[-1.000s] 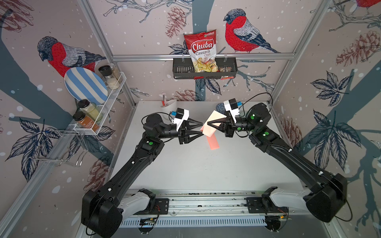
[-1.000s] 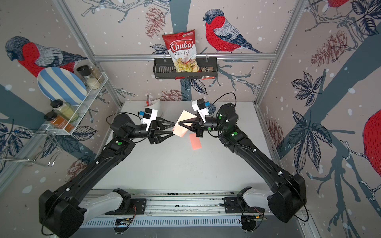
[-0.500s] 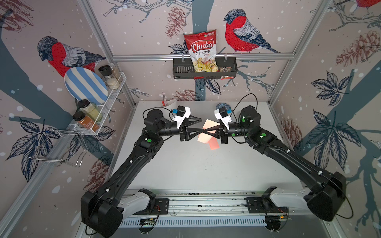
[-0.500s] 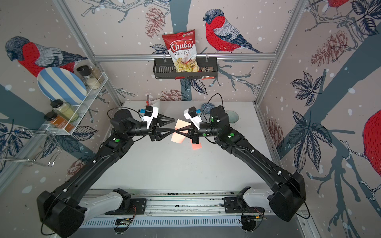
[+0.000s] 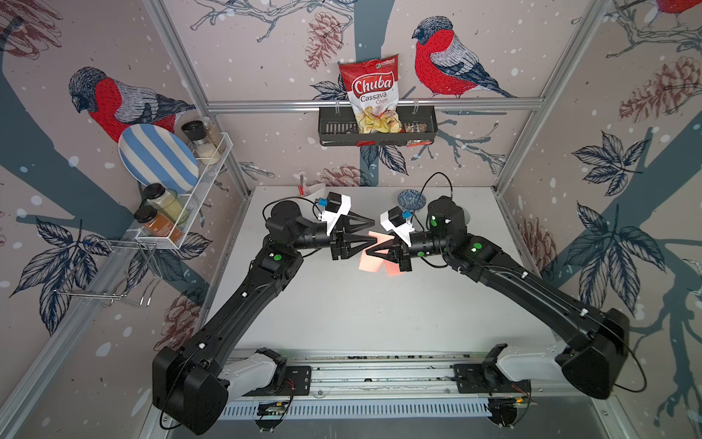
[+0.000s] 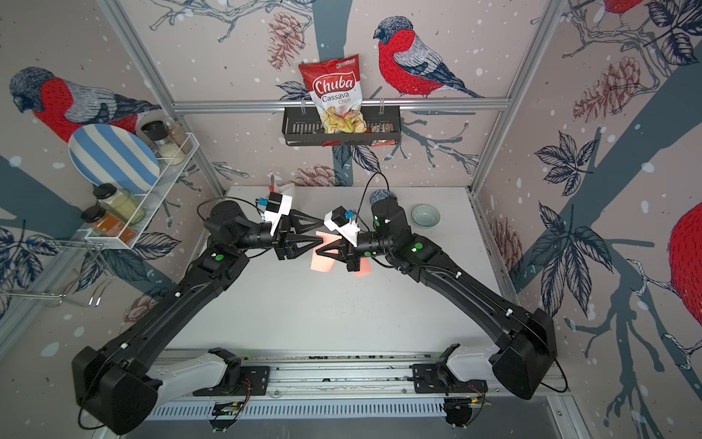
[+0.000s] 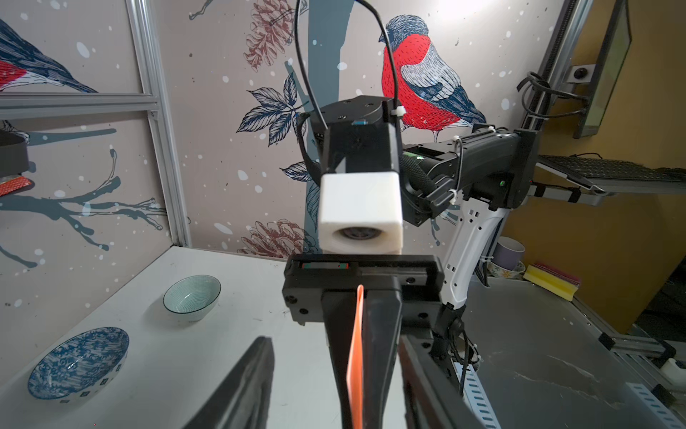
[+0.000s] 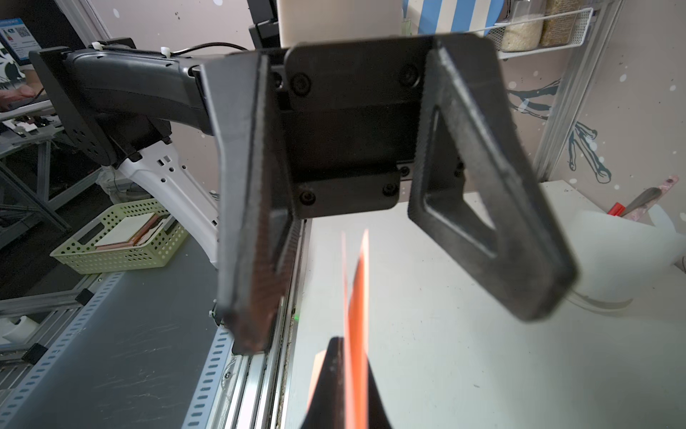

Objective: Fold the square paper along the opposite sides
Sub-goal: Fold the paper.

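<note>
The two arms meet nose to nose over the middle of the white table [image 5: 342,304]. The right gripper [image 5: 366,253] has its jaws pressed together on the orange paper [image 5: 370,263], which stands on edge between them and sticks out toward the other arm. In the right wrist view the paper [image 8: 359,297] shows two thin edges side by side, as if doubled over. The left gripper [image 5: 375,230] faces it with jaws apart, one finger on each side of the sheet's free end, and neither finger looks to be touching it. The paper's lower edge hangs well clear of the table. Behind the right arm, near the back wall, sit a blue bowl [image 7: 79,362] and a pale green bowl [image 6: 425,216], well apart from the paper.
</note>
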Robot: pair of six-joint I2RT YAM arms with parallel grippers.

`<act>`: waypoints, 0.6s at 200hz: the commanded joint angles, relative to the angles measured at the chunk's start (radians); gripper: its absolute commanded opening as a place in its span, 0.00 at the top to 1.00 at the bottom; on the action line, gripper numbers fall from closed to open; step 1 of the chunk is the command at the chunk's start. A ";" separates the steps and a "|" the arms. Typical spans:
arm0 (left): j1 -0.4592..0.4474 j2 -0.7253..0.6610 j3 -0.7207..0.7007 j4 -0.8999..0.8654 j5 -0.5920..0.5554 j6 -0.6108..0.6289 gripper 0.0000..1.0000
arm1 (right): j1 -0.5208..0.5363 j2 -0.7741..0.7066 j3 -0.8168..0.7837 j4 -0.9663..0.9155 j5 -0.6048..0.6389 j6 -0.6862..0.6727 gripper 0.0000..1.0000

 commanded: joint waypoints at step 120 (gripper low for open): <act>-0.010 0.022 0.001 0.038 0.068 -0.024 0.79 | 0.002 0.012 0.011 0.025 -0.014 -0.007 1.00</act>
